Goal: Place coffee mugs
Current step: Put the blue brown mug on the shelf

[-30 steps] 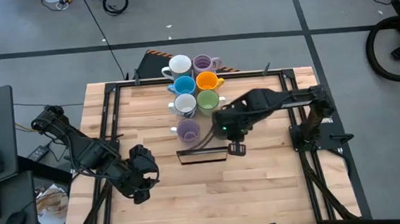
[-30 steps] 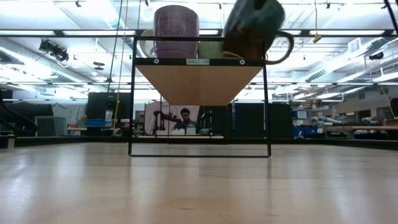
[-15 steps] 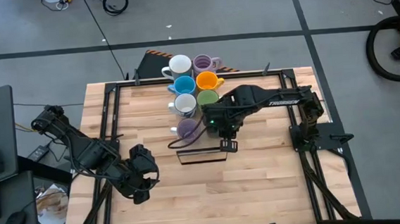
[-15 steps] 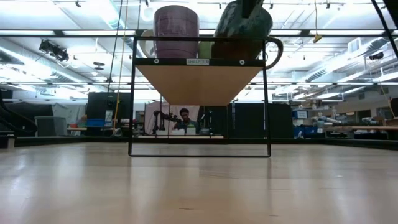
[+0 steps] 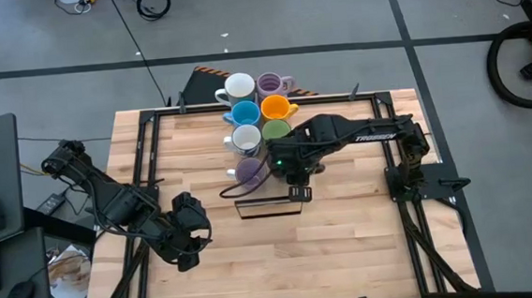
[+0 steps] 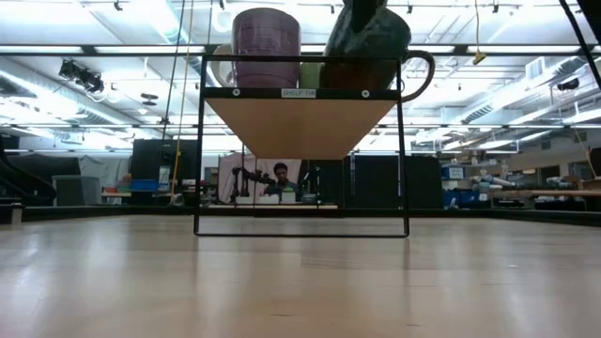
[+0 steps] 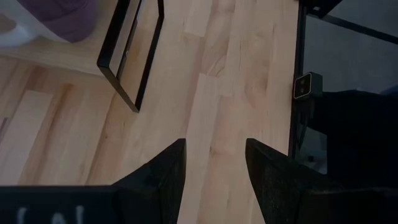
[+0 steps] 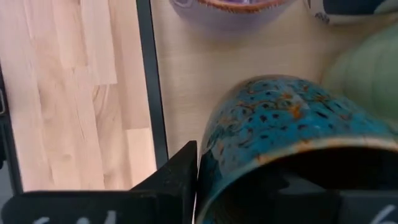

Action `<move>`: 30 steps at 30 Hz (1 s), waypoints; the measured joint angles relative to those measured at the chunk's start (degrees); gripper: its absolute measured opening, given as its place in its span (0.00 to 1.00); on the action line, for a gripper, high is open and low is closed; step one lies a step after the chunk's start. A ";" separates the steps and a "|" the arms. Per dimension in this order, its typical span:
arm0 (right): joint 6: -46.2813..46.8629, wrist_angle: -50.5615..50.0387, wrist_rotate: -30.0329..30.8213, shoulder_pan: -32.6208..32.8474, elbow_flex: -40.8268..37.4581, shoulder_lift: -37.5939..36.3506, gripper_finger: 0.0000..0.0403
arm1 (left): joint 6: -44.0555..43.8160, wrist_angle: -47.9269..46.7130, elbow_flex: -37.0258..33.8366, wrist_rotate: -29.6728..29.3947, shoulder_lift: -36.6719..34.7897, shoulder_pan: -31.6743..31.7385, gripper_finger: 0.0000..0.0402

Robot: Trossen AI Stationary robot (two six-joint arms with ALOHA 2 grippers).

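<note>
On the table [image 5: 347, 228], a black-framed shelf [image 6: 300, 105] carries seven mugs [image 5: 259, 121]. The right arm's fingers [image 8: 180, 180] have opened around the rim of the eighth, the dark mug [image 8: 273, 130], tilted at the shelf's front corner beside the lilac mug [image 6: 266, 47]. The left fingers [image 7: 211, 168] wait apart, open and empty.

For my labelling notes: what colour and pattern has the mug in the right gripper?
The mug is dark teal with rusty speckles, best seen in the right wrist view.

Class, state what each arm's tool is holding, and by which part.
Right tool is letting go of the dark teal mug at its rim wall. Left tool is open, holding nothing.
</note>
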 joint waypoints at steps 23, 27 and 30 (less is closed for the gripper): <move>-2.65 4.05 -2.31 0.04 0.00 0.09 0.21 | -0.98 0.02 0.00 1.05 0.00 0.00 0.43; -2.05 3.77 -2.34 0.09 0.00 0.09 0.20 | -0.96 0.02 0.00 1.09 0.00 0.00 0.43; -0.93 2.97 -2.33 0.23 0.00 0.09 0.20 | -0.70 0.00 0.00 0.73 0.03 -0.02 0.43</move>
